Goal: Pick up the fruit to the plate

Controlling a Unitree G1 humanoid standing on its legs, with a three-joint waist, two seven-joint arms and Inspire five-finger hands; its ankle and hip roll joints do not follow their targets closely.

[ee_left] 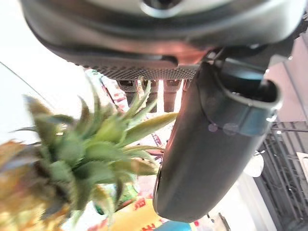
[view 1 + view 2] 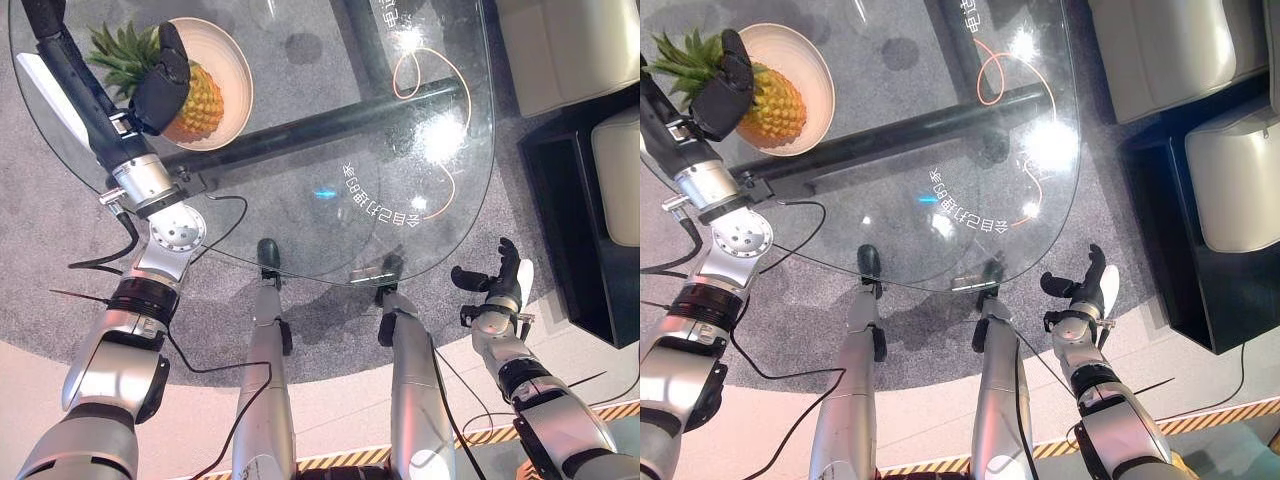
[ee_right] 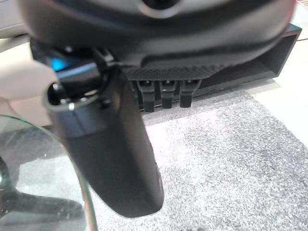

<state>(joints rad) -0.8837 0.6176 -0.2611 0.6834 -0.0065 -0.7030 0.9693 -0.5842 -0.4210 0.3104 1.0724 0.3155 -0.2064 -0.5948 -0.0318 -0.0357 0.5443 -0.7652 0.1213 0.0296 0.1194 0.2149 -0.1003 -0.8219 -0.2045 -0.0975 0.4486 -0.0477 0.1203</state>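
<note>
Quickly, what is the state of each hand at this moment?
Left hand: over the pineapple on the plate; open, holding nothing.
Right hand: open, holding nothing, beside the glass table.

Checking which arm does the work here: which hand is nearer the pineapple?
Left. The left hand is over the pineapple on the plate; the right hand hangs beside the table.

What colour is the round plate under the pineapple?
The round plate is a pale cream colour, plain without pattern. It shows best in the left eye view.

Bright overhead light, glare spots on glass table [image 2: 440, 130], wrist views blurry up close
</note>
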